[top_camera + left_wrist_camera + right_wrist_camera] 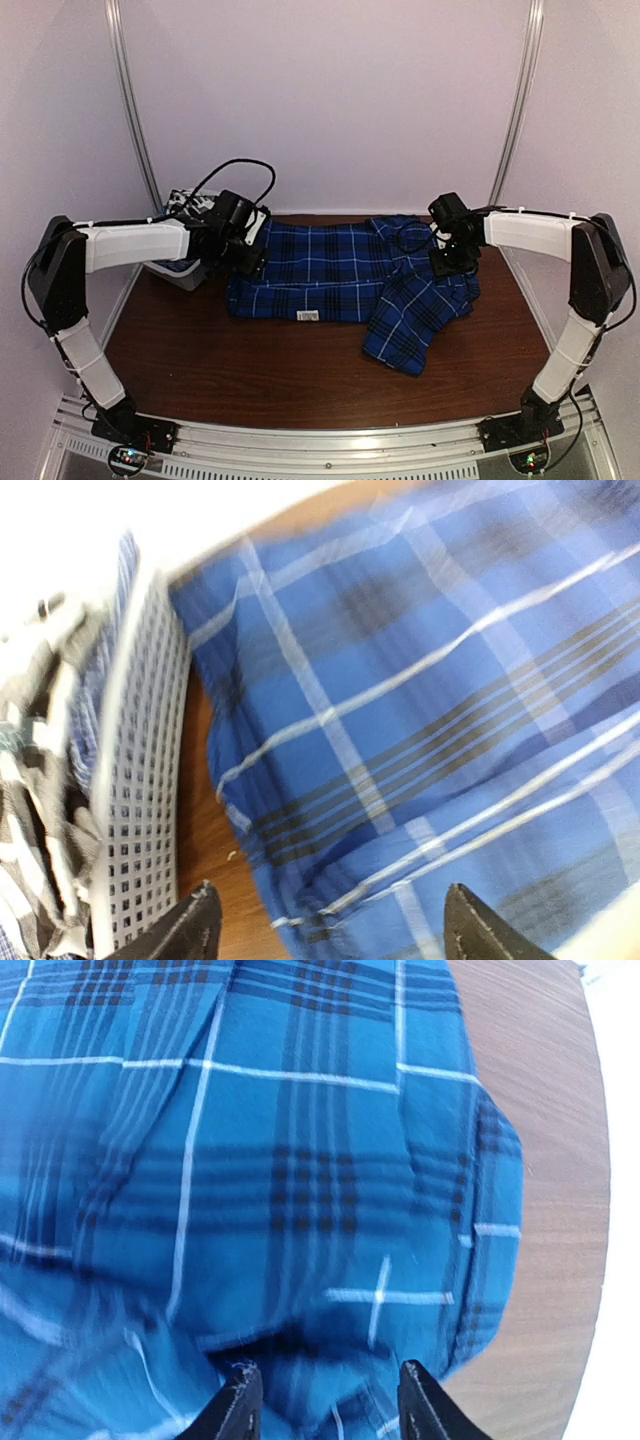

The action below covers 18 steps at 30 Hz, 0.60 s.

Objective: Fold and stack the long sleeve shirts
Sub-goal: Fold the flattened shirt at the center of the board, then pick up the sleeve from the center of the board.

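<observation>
**Top view: blue shirt lies on the desk, both claws open over it**

Top camera shows the blue shirt [320, 270] lying flat on the brown desk [300, 375]. It runs along the far edge, from the left part to the right part. One bumpy piece of it on the right points toward the near edge. A small white tag [308, 315] sits on its near side.

A white basket [180, 272] stands at the far left corner, just beside the shirt. From the left wrist camera, the basket wall [145, 780] has lots of little holes. A black-and-white shirt [40, 780] is bunched up inside it.

The left claw [250, 260] is over the left end of the blue shirt, near the basket. Its two fingers are wide apart and hold nothing [330, 905].

The right claw [450, 262] is over the right end of the shirt. Its fingers are apart too, with blue cloth [300, 1190] under them [327, 1375]. Bare desk shows past the cloth on the right side of that picture.
</observation>
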Motion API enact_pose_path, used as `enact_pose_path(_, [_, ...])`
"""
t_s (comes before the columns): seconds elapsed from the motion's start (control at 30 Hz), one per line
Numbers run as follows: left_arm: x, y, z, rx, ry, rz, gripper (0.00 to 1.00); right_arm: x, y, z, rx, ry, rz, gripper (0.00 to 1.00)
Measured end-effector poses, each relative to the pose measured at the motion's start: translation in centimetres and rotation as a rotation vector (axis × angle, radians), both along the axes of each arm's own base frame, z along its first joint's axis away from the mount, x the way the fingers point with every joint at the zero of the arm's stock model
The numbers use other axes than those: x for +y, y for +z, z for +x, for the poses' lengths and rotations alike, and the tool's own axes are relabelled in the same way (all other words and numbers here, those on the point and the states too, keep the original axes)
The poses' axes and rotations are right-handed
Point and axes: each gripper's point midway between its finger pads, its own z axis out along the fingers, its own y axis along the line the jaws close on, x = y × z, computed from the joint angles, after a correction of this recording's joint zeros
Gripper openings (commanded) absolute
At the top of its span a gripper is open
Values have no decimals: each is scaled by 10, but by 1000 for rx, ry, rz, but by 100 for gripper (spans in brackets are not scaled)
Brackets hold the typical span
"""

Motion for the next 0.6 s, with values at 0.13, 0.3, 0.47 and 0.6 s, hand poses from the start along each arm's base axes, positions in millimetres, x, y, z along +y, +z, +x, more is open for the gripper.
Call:
enact_pose_path(0.13, [-43, 44, -20, -79, -132, -228, 87, -4, 13, -25, -44, -2, 59, 51])
enact_pose_path(0.3, [-130, 44, -85, -20, -424, -459, 89, 7, 19, -44, -78, 30, 187, 52])
enact_pose_path(0.47, [-208, 10, -160, 118, -689, -546, 90, 21, 0, -57, -45, 59, 282, 51])
enact_pose_path(0.6, [-242, -25, -191, 221, -782, -544, 91, 26, -10, -65, -22, 68, 325, 51])
